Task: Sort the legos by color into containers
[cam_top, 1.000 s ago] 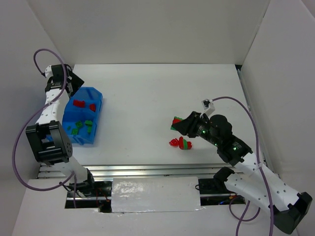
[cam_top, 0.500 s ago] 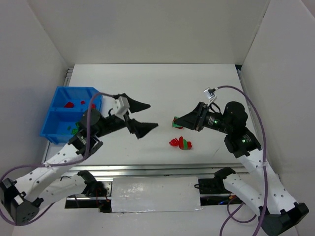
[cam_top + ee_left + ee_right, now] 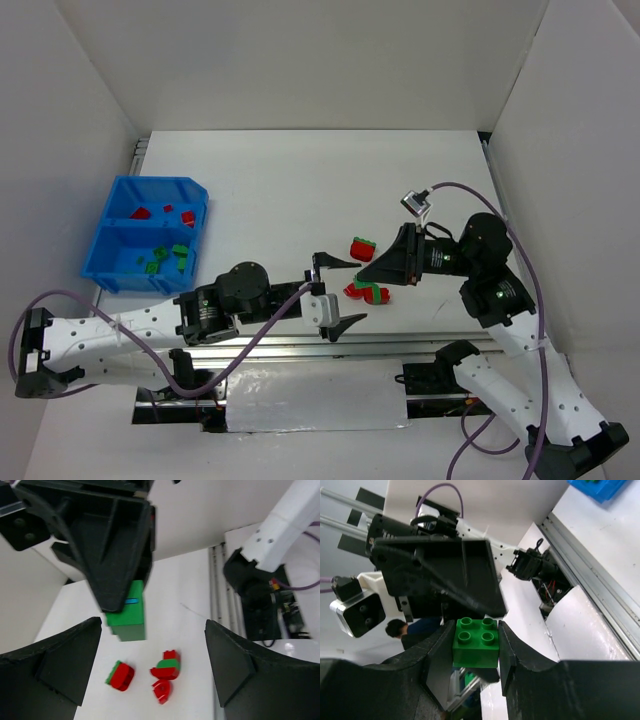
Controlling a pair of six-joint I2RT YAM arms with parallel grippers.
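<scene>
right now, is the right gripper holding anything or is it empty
Holding: the right gripper is shut on a green brick, which sits clamped between its jaws in the right wrist view.

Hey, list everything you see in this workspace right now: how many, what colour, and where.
bin: one, blue, two compartments, left side of table.
red bricks: a few, red, bin's far compartment.
green bricks: several, green, bin's near compartment.
loose bricks: three pieces, red or red-and-green, table centre-right.
held brick: one, green, between the right gripper's fingers.
table: one, white.
left gripper: open, by the loose bricks.
right gripper: shut on the held brick.
</scene>
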